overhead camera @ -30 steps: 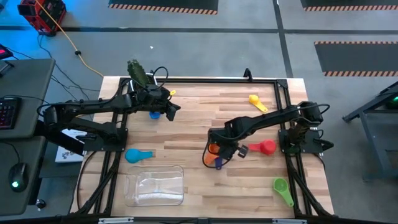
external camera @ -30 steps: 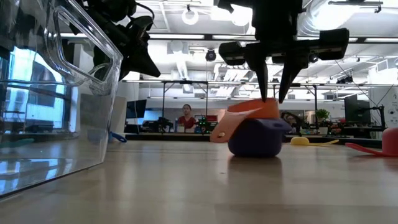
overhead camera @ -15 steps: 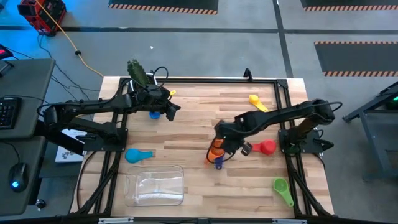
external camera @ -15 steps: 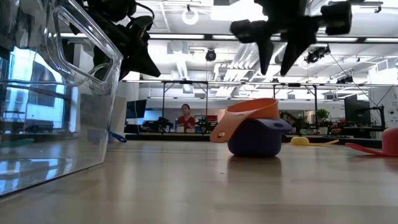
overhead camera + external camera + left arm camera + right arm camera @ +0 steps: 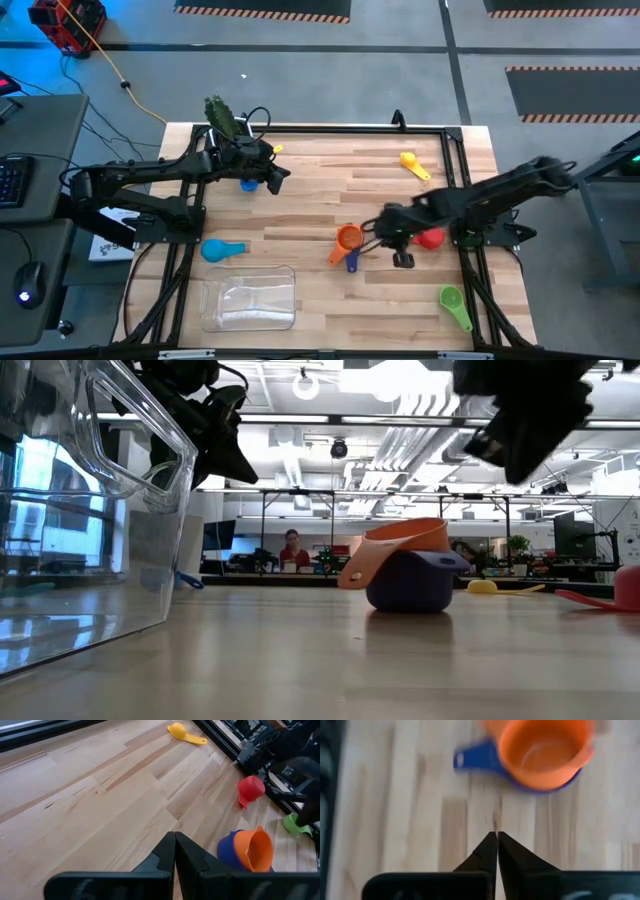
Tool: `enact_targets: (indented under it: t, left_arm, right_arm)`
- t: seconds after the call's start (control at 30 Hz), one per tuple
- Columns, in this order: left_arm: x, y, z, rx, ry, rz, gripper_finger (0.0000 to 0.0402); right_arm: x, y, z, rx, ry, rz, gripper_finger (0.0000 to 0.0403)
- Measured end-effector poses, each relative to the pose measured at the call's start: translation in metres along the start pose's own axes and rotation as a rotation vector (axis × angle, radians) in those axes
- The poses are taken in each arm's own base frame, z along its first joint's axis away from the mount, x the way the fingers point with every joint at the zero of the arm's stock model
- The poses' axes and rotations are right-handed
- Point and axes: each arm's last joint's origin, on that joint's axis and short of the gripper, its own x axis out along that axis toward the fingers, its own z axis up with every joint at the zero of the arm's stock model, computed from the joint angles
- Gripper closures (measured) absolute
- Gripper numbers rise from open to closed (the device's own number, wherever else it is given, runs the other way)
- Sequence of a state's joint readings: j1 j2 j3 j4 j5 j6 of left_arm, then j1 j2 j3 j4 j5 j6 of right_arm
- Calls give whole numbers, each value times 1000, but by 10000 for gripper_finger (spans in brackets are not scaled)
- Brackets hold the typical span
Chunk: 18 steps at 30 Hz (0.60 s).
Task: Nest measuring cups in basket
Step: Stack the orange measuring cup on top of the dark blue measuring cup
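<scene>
orange cup [image 5: 348, 238] sits nested in the dark blue cup [image 5: 351, 260] mid-table, well apart from the clear basket [image 5: 248, 298]. right gripper [image 5: 401, 257] hovers just beside them, fingers pressed together, holding nothing. left gripper [image 5: 281, 176], also closed and empty, waits near the far left.

Pale wood bench [image 5: 300, 200] with light and darker planks side by side. Orange cup [image 5: 348, 238] sitting in a dark blue cup [image 5: 351, 260]. Red cup [image 5: 431, 238], yellow cup [image 5: 412, 163], green cup [image 5: 452, 302], light blue cup [image 5: 222, 250]. See-through basket [image 5: 249, 298], no colour of its own. Black arms, black left pincer [image 5: 174, 851] and black right pincer [image 5: 496, 851]. Grey floor [image 5: 400, 80] with orange and black striped mats.
</scene>
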<state>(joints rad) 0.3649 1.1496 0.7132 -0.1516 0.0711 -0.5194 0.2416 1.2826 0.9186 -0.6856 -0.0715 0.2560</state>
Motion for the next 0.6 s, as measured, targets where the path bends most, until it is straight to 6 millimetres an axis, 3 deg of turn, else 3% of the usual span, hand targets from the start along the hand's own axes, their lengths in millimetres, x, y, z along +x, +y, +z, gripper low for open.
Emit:
enact_targets:
  t: [0.13,0.23,0.4,0.6]
  left_arm:
    - [0,0,0,-1,-2,0,402]
    - [0,0,1,0,-14,-7,401]
    - [0,-2,4,2,-44,-23,401]
    - [0,-2,5,3,-48,-23,401]
  right_arm:
    - [-13,4,-8,154,-318,0,401]
    - [-8,2,-9,233,-501,27,402]
    - [16,-7,-8,270,-610,35,402]
    - [42,-17,6,236,-676,21,403]
